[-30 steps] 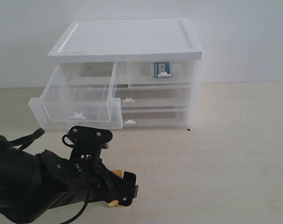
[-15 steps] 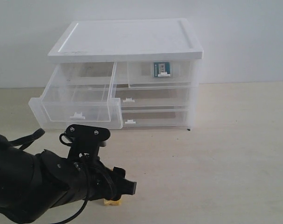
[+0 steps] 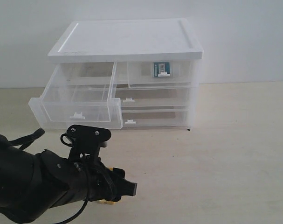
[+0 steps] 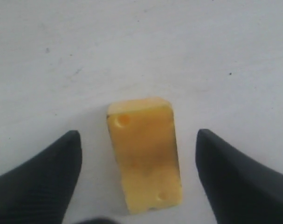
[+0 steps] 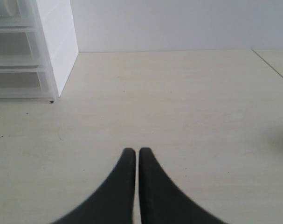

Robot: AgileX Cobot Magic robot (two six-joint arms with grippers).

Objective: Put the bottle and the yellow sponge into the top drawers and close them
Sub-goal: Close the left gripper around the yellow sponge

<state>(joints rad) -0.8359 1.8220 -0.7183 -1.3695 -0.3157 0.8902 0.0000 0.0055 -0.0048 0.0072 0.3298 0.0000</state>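
Roughly halfway, I'd say: the bottle (image 3: 162, 70) sits inside the right top drawer (image 3: 143, 77), which looks shut, while the left top drawer (image 3: 76, 105) hangs pulled out with nothing in it. The sponge (image 4: 143, 161) lies flat on the table (image 3: 225, 154) in front of the cabinet (image 3: 127, 39), not picked up yet. The left arm (image 3: 34, 186) is bent low over it, and the left end effector (image 4: 137, 132) is released, its fingers (image 4: 43, 182) straddling the sponge with a gap on each side. The right end effector (image 5: 133, 151) is clenched on nothing, off beside the cabinet. Left to do: grab it, drop it in, shut that drawer.
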